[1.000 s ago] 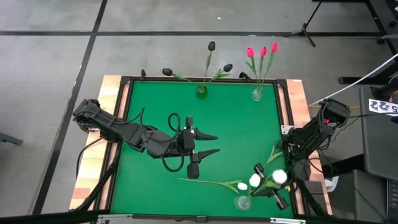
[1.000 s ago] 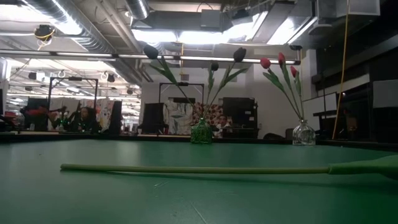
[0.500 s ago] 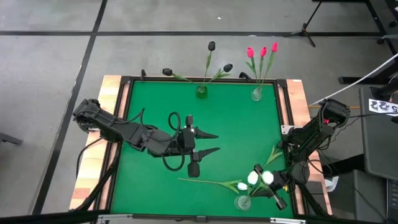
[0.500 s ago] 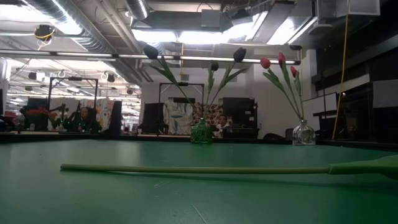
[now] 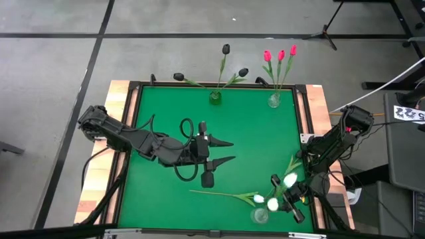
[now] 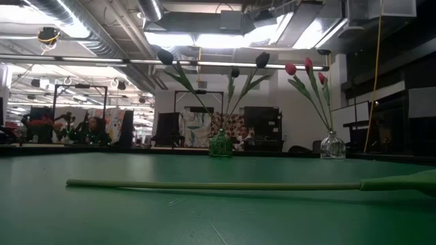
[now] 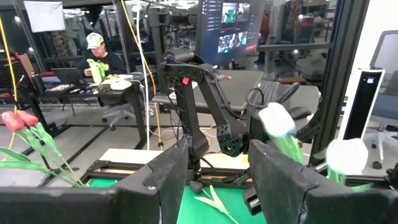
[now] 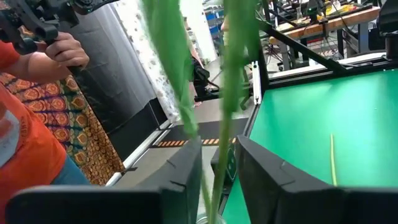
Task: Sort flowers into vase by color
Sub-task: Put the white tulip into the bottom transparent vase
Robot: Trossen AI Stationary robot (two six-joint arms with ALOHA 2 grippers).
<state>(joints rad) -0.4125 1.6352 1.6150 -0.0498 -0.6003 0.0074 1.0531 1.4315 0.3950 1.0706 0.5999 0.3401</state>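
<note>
green table mat [image 5: 252,133] | person in orange [image 8: 25,143] | monitor, perhaps [image 7: 229,28]

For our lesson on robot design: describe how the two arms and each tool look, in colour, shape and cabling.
Both arms are dark, jointed and slim. The left tool ends in two black tapering fingers, and a black cable loops beside its wrist. The right arm carries a small red mark near its upper joint and trails dark cables. The right tool has blocky black fingers.

low cam cuts the lying tulip stem [image 6: 218,184] off at the right edge, so no head visible. White tulip heads [image 7: 277,119] are pure blur on the left wrist cam. Clear vase [image 5: 259,216] sits mostly in view beside white blooms, lower right overhead.
</note>
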